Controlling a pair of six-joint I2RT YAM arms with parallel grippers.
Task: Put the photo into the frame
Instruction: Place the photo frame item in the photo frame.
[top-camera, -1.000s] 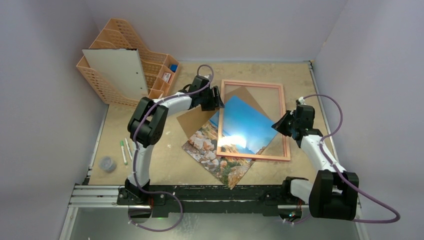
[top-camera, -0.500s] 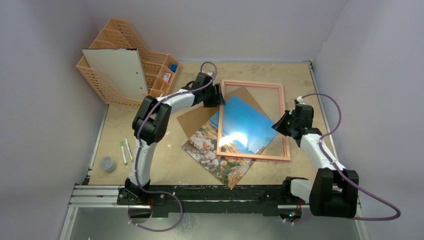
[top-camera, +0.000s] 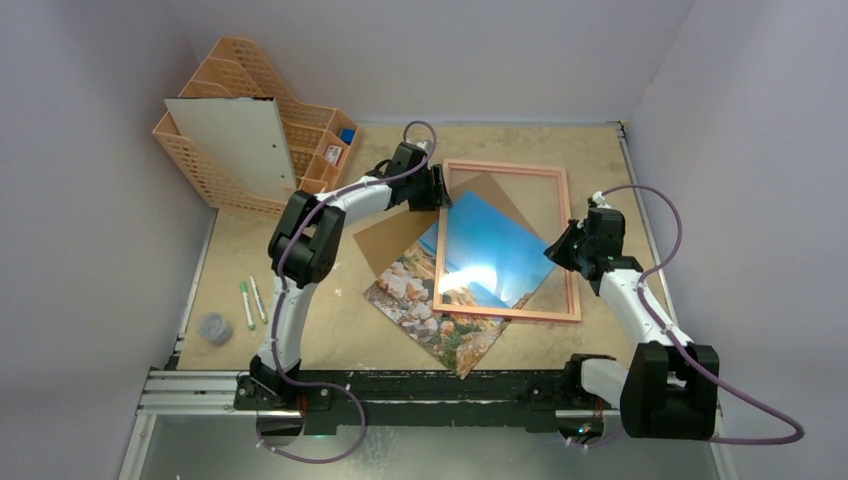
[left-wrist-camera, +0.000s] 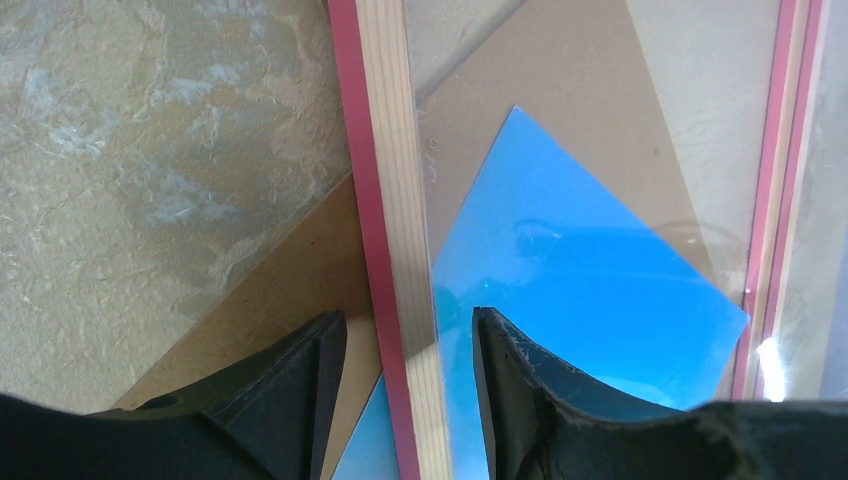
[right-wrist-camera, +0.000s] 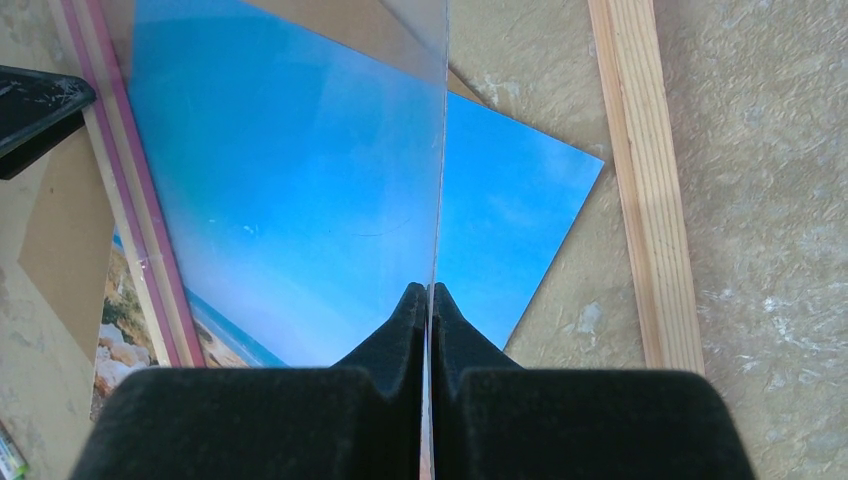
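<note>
The right gripper (right-wrist-camera: 430, 292) is closed, its tips pinching the edge of the clear pane (right-wrist-camera: 300, 180). The pane looks lifted on this side: its edge stands inboard of the right rail of the frame (right-wrist-camera: 645, 180) rather than seated against it. It is likely held up to open a gap for the print. The pane is thin, rigid and glossy, and edge-on it shows as a hairline. It probably slips easily, so a tight pinch makes sense.

Just ahead of the tips, under and beyond the pane, lies the photo (right-wrist-camera: 510, 230). It is a flat thin sheet in saturated blue, with a sharp corner pointing at the rail on the gripper's right. That rail is pale raw wood with straight grain, lying flat on the table (right-wrist-camera: 760, 250).

The left gripper (left-wrist-camera: 408, 318) is open, its fingers astride the frame's left rail with a gap on each side, so it is not clamped. It is probably placed to steady that rail while the other arm works the pane. The rail here has a pink-red outer strip and a pale wood face. To this gripper's left the brown backing board (left-wrist-camera: 290, 290) sticks out from under the frame, matte and stiff-looking. Beyond it the table is mottled beige and rough.

In the top view the photo lies skewed under the frame. Its rocky end pokes out on the near side toward the arm bases, so it is not yet squared in.
</note>
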